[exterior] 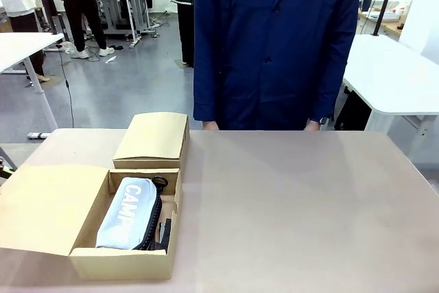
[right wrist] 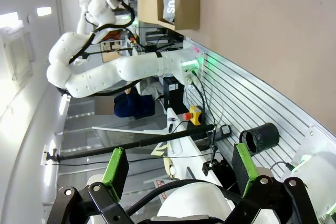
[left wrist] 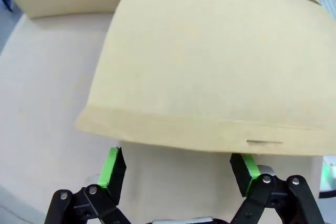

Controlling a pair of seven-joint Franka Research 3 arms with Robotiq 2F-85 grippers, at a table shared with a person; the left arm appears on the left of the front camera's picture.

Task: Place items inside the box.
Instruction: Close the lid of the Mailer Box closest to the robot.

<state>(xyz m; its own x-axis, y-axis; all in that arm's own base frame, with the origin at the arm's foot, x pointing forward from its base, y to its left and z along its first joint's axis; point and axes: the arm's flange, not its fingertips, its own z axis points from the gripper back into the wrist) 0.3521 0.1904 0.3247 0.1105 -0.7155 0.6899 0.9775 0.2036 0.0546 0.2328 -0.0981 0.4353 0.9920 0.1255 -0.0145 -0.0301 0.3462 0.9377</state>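
Inside the open cardboard box [exterior: 123,263] at the near left of the table [exterior: 295,211], the grey pencil case [exterior: 128,213] lies lengthwise with its white CAMPUS lettering facing up; along its right edge runs a dark zip, and some black things sit squeezed between it and the box's right wall (too hidden to name). The box's lid flap [exterior: 48,207] is folded out flat to the left, and a second, closed cardboard box [exterior: 152,141] stands just behind the open one, touching its far wall. Beyond the table's far edge a person in a dark blue coat [exterior: 274,46] stands facing the robot, hands down at the table edge. From the left wrist camera, the left gripper [left wrist: 178,169] has its green-padded fingers spread wide with nothing between them, hovering close over the folded-out flap, whose edge lies just past the fingertips. From the right wrist camera, the right gripper [right wrist: 178,169] likewise stands fully open and empty, well away from the box, looking sideways along the table's near side toward the left arm [right wrist: 105,74], with the open box and the CAMPUS print far off at the top of that view.
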